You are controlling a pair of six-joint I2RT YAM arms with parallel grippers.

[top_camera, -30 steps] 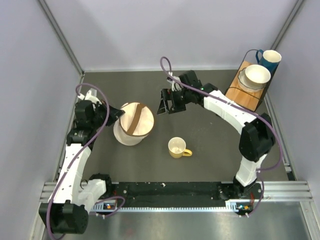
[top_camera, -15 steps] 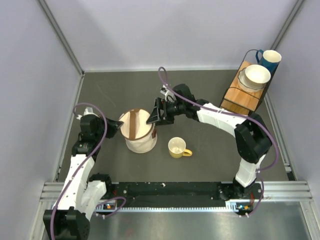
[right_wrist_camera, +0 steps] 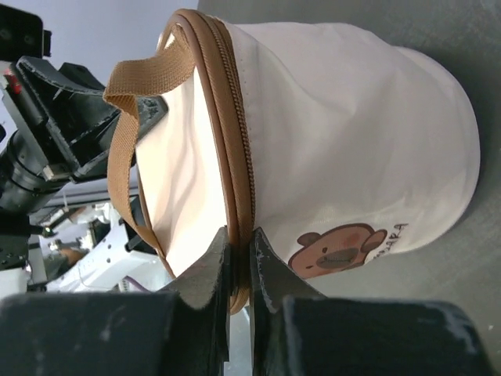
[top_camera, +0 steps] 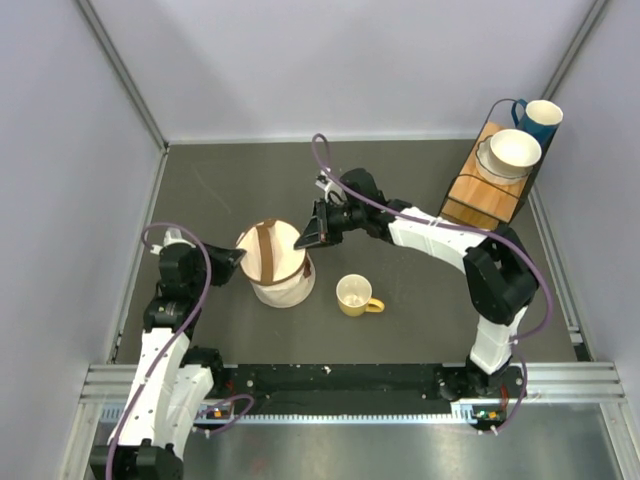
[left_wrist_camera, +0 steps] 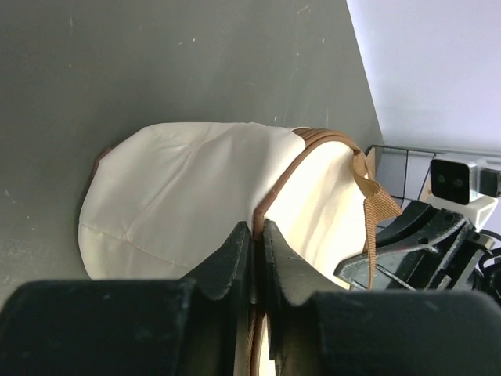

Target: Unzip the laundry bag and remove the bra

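— From above first: how far along?

— Barely begun, judging by the top. Shows the laundry bag (top_camera: 275, 262) upright on the dark table (top_camera: 430, 320), lid on, no bra anywhere in sight; presumably inside. Leaves all the unzipping and the pulling out to do.

— And the pincers there?

— Puts the left pincer (top_camera: 232, 258) at the bag's left edge and the right pincer (top_camera: 308, 236) at its far right edge, both touching the top rim. Yellow mug (top_camera: 355, 294) near, off to the right.

— Left wrist view?

— Fingers drawn narrow, nipping the bag's brown rim, with the cream side just beyond.

— Right wrist?

— Same again: narrow, closed onto the brown rim right at the zip (right_wrist_camera: 232, 133), shut along all the visible length. No zip pull to be made out; cannot tell whether held.
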